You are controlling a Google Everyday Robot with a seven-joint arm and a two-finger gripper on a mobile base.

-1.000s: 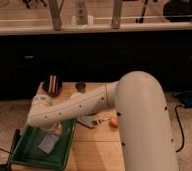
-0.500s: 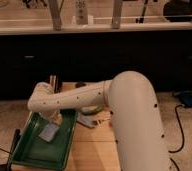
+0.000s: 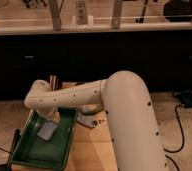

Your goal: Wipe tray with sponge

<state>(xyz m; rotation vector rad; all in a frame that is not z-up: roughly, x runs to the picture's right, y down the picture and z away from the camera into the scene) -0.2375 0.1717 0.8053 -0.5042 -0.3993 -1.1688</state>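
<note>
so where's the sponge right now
In the camera view the sponge lies inside the tray at the lower left, toward its far end, with the gripper just above it.

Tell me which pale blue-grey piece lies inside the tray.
The sponge, at the end effector; the flatter piece lies outside the tray.

1 high camera looks down the arm (image 3: 125, 112) toward gripper (image 3: 52, 120) over tray (image 3: 36, 152).

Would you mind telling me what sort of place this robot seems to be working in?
Probably an indoor lab or office workspace: a wooden table holds the green tray, where the gripper sits over the sponge; a long dark counter runs behind, and a cable trails across the floor.
</note>
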